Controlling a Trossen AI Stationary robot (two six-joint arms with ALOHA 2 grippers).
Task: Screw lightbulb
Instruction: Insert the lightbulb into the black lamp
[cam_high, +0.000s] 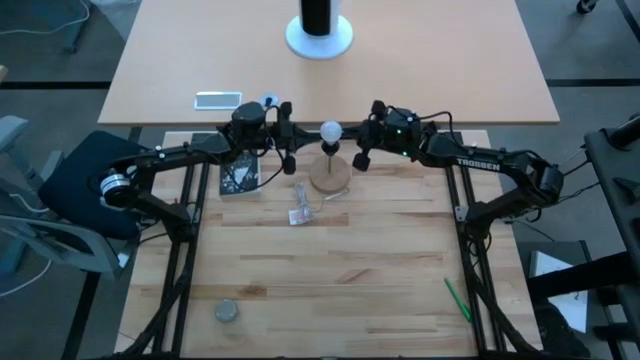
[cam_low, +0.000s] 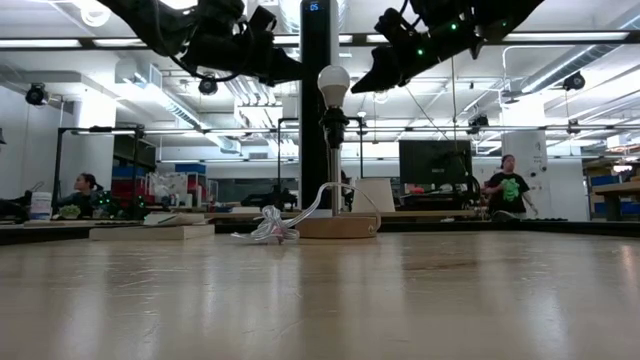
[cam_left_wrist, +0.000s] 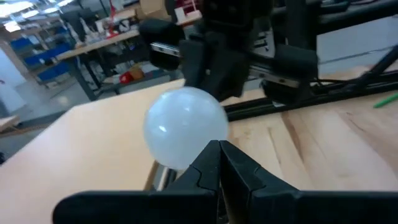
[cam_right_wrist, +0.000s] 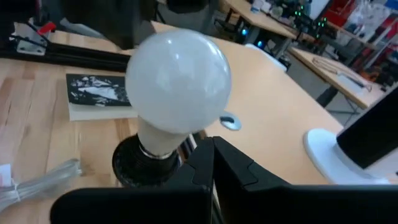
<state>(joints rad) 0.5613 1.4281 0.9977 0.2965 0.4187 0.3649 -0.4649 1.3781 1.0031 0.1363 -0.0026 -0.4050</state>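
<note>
The lightbulb stands upright in the black socket, which rises on a thin stem from a round wooden base at the far middle of the tabletop. In the right wrist view the pale neck of the bulb goes down into the socket's collar, so it is at least seated; whether the thread is fully home cannot be told.

The left hand hangs just left of the globe and the right hand just right of it, both at about bulb height. Each has its fingers pressed together on nothing, and neither clearly touches the glass; in the low view a gap shows on both sides.

By this, the work looks either nearly finished or at a pause: the bulb is in place and nothing grips it. What may remain is a last turn to tighten. A bundled clear cord lies on the tabletop just near of the base.
</note>
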